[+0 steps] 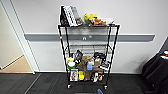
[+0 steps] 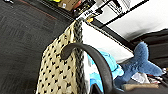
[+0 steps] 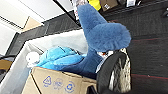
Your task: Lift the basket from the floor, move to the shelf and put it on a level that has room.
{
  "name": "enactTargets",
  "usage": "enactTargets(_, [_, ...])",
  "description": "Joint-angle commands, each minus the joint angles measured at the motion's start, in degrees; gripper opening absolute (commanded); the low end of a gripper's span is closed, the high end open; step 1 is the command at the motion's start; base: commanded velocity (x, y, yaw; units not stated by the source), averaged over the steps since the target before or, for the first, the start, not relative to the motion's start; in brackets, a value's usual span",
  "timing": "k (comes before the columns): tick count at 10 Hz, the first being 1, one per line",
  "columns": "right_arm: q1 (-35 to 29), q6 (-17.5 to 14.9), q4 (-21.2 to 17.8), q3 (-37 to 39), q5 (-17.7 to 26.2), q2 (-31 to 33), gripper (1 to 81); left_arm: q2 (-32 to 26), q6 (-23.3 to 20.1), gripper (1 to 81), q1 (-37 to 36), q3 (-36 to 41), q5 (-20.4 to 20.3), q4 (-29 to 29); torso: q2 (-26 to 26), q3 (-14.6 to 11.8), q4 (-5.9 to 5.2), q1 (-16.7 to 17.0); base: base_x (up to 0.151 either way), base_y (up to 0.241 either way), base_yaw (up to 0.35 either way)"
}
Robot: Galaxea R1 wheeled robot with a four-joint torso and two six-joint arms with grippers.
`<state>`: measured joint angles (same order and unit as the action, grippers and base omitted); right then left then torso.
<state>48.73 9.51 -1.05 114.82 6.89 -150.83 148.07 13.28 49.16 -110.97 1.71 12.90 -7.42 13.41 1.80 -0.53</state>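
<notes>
The cream basket (image 2: 57,72) with perforated sides and a braided rim hangs above the dark carpet floor (image 2: 20,37). My left gripper (image 2: 72,50) hooks a dark curved finger over the rim at one end. At the other end my right gripper (image 3: 117,65) grips the basket (image 3: 125,75) the same way. A blue plush toy (image 3: 105,35) and a cardboard piece (image 3: 57,80) lie inside. The black wire shelf (image 1: 63,47) stands straight ahead against the wall. Its level second from the top (image 1: 87,46) looks bare.
Books (image 1: 70,15) and yellow items (image 1: 91,18) crowd the top tier, and the two lower tiers (image 1: 86,66) are packed. A doorway onto wooden flooring (image 1: 15,66) opens at the left. Dark furniture (image 1: 156,72) stands at the right.
</notes>
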Motion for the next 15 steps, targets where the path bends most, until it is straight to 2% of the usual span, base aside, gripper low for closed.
enactTargets(1, [-8.59,0.16,-1.32,-3.21,-1.88,0.33,1.0,-1.28,0.08,1.0,-8.86,3.92,-1.0,0.73,0.0,0.0,0.0,0.0,0.0,0.0,0.0])
enactTargets(5, [-8.42,0.24,-1.5,-4.27,-3.98,0.42,1.0,-2.16,0.08,1.0,-8.95,5.23,-2.06,0.73,0.0,0.0,0.0,0.02,0.0,0.0,0.0])
enactTargets(10, [-8.77,2.44,-1.5,-7.15,-6.1,2.34,1.0,-2.68,0.08,1.0,-9.3,6.64,-2.5,0.72,-0.02,-0.02,0.0,0.11,0.089,0.0,0.0])
enactTargets(15, [-9.03,3.06,-1.5,-9.8,-7.33,3.58,1.0,-3.56,0.08,1.0,-9.75,8.4,-2.5,0.64,-0.02,-0.02,0.0,0.13,0.104,0.0,0.0])
